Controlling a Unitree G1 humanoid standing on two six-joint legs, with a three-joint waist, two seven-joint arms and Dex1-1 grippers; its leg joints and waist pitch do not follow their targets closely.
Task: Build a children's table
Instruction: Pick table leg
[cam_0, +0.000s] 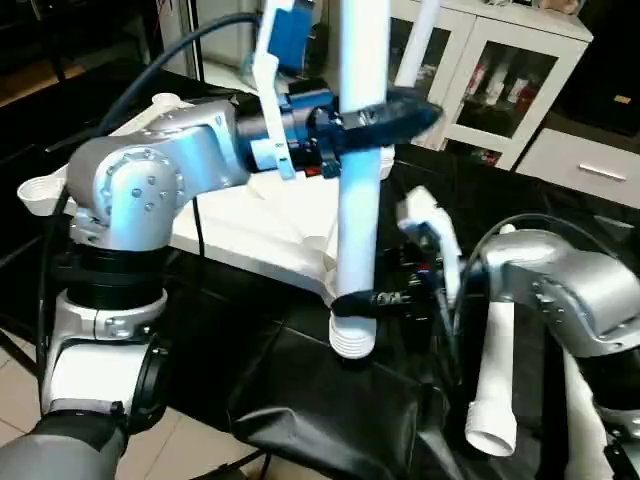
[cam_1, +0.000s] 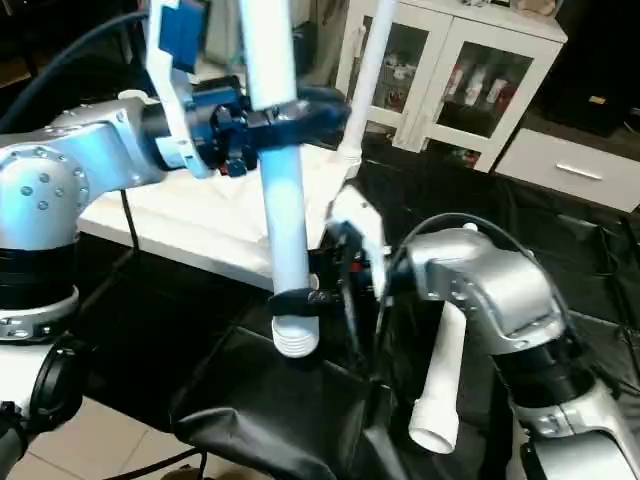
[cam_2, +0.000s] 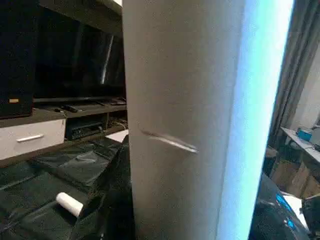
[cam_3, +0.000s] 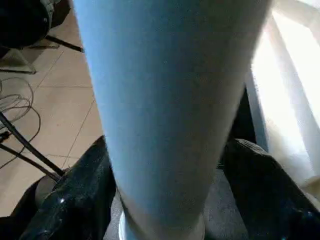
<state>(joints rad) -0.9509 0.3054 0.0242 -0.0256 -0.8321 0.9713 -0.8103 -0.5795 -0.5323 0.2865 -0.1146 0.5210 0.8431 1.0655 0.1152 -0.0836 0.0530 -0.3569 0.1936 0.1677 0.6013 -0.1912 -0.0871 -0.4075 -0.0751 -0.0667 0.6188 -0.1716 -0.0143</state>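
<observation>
I hold one white tapered leg (cam_0: 358, 210) upright with my left gripper. My left gripper (cam_0: 385, 118) is shut around its upper part, and the leg's surface (cam_2: 180, 125) is close up in the left wrist view. My right gripper (cam_0: 355, 300) is open around it low down, just above the ribbed end (cam_0: 352, 340); its black fingers (cam_3: 85, 195) flank the leg (cam_3: 165, 100). The white tabletop (cam_0: 250, 225) lies behind the held leg, underside up. A second leg (cam_0: 495, 370) lies by my right forearm. A third leg (cam_1: 372, 60) stands upright at the tabletop's far side.
A crumpled black sheet (cam_0: 330, 400) covers the surface under the held leg. A white cabinet with glass doors (cam_0: 500, 70) and a white drawer unit (cam_0: 590, 165) stand behind. Tiled floor (cam_0: 20, 360) lies at the near left. A black cable (cam_0: 130, 90) arcs over my left arm.
</observation>
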